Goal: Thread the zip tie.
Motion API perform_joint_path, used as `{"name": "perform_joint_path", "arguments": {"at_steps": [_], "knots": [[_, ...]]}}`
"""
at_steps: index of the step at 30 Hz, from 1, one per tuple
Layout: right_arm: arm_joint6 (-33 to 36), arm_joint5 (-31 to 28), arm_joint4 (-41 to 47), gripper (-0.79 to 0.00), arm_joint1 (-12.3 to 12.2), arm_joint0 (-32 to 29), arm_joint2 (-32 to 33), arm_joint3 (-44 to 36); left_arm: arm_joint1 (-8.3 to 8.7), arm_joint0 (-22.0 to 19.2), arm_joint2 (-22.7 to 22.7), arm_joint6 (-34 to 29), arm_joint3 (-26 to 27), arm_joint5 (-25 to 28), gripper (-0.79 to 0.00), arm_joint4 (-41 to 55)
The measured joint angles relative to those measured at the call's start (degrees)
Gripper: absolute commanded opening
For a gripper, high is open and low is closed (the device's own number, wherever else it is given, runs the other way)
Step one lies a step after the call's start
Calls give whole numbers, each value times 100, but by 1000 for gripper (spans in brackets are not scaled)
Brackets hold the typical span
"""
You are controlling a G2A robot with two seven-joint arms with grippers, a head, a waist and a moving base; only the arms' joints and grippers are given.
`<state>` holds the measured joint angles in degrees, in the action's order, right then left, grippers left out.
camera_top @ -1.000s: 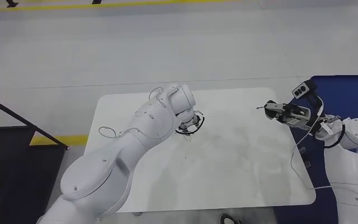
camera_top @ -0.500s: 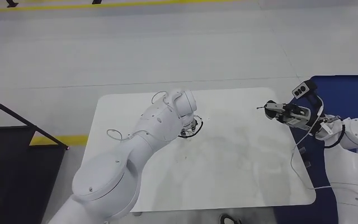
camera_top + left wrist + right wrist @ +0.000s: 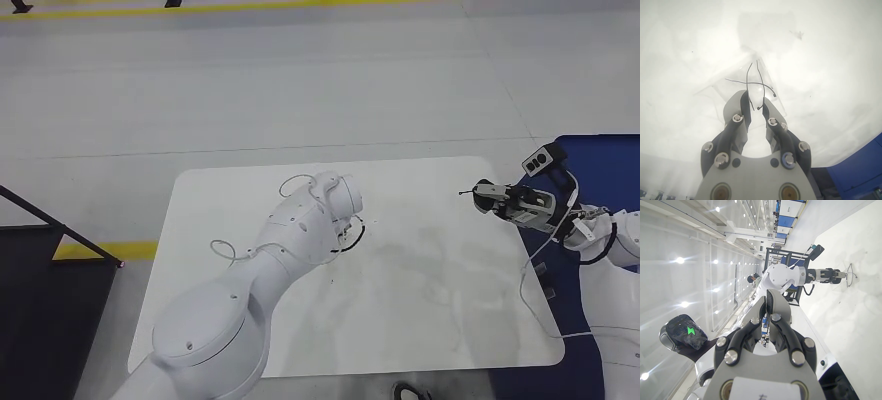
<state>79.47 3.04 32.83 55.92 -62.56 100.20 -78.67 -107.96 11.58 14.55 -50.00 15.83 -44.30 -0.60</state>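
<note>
White worktop (image 3: 450, 320), rounded corners, faint smudges. Pale grey floor (image 3: 300, 80) all round, thin seam lines across it. Yellow line (image 3: 200, 8) on the floor at the far edge, second yellow stripe (image 3: 100, 250) left of the worktop. Dark mat (image 3: 40, 320) near left, black bar (image 3: 60, 228) slanting over it. Blue surface (image 3: 610, 160) at right. Right wrist view: big hall, white ceiling beams (image 3: 738, 230), rows of round ceiling lights (image 3: 680, 260), black metal frame (image 3: 778, 255), blue panels (image 3: 783, 220) far off.
</note>
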Motion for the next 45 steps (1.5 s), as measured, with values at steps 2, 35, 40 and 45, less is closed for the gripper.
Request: {"name": "perform_joint_path", "arguments": {"at_steps": [2,35,40,45], "knots": [[0,0,0,-785,0,0,0,0,-44,3,23,48,-101,39,-702,-16],[0,0,0,-785,0,0,0,0,-334,184,408,587,-745,343,-727,-274],[0,0,0,-785,0,0,0,0,-344,199,455,554,-773,299,-723,-330],[0,0,0,-785,0,0,0,0,-349,211,484,509,-797,216,-770,-410]]}}
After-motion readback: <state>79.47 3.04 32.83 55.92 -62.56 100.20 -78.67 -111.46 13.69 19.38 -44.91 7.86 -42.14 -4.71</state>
